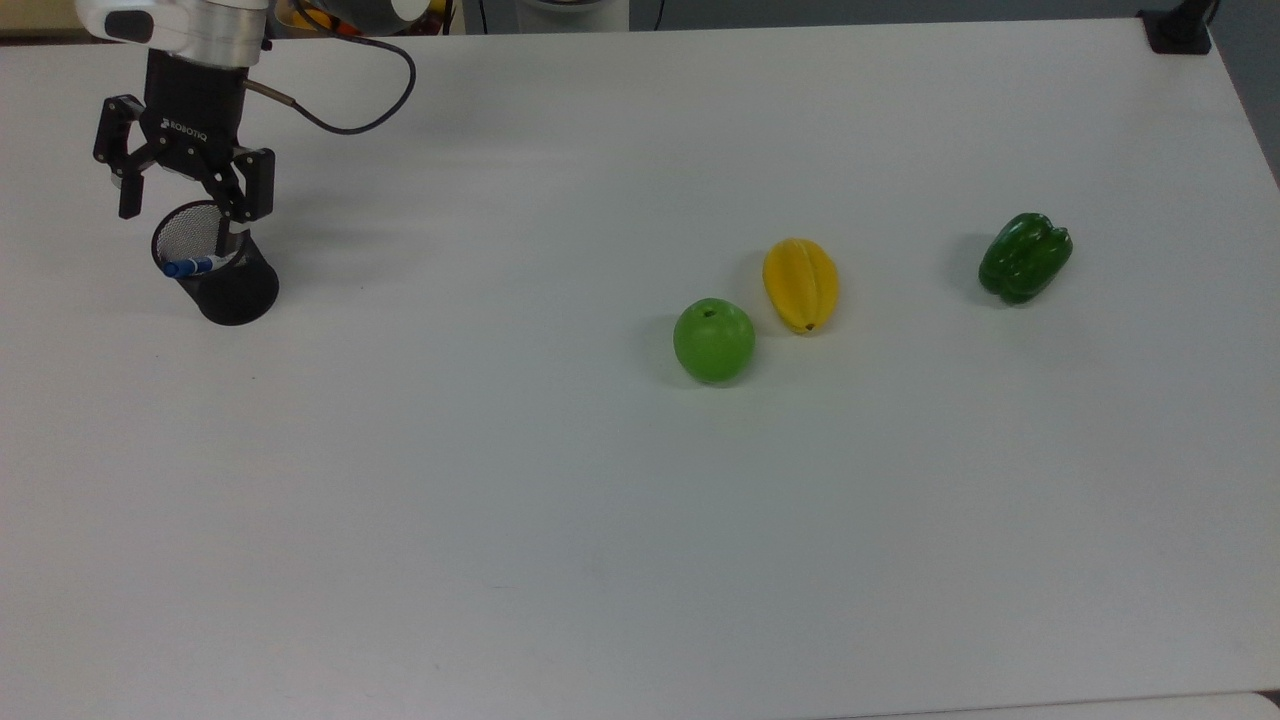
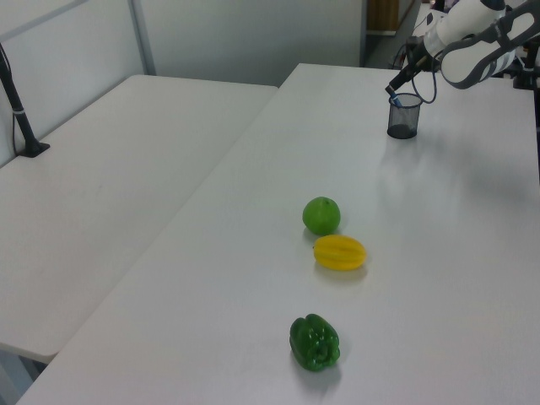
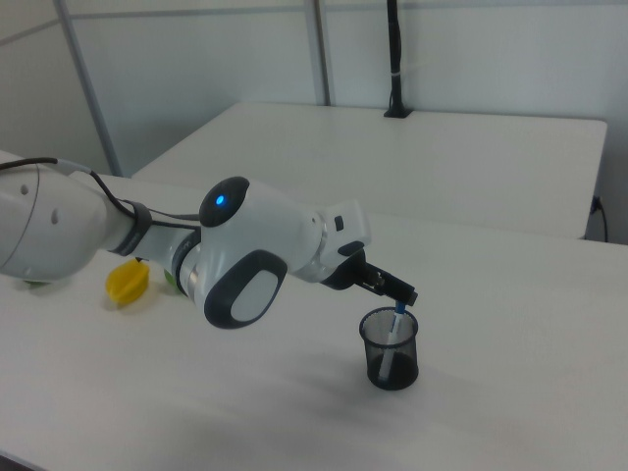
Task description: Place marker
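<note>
The marker (image 1: pixel 195 266), white with a blue cap, stands tilted inside a black mesh cup (image 1: pixel 232 287) at the top view's far left, its blue end leaning on the rim. My gripper (image 1: pixel 193 210) hangs just above the cup's mouth, open, with nothing between its fingers. In the left view the cup (image 2: pixel 403 118) sits far back on the table, the marker's blue tip (image 2: pixel 395 99) pokes above the rim and the gripper (image 2: pixel 394 86) is over it. The right view shows the marker (image 3: pixel 393 337) upright in the cup (image 3: pixel 390 351) below the gripper (image 3: pixel 395 292).
A green apple (image 1: pixel 713 340), a yellow star fruit (image 1: pixel 800 284) and a green bell pepper (image 1: pixel 1024 257) lie toward the top view's right on the white table (image 1: pixel 500 500). The gripper's cable (image 1: pixel 345 110) loops behind the cup. A second table (image 2: pixel 118 169) adjoins at the left view's left.
</note>
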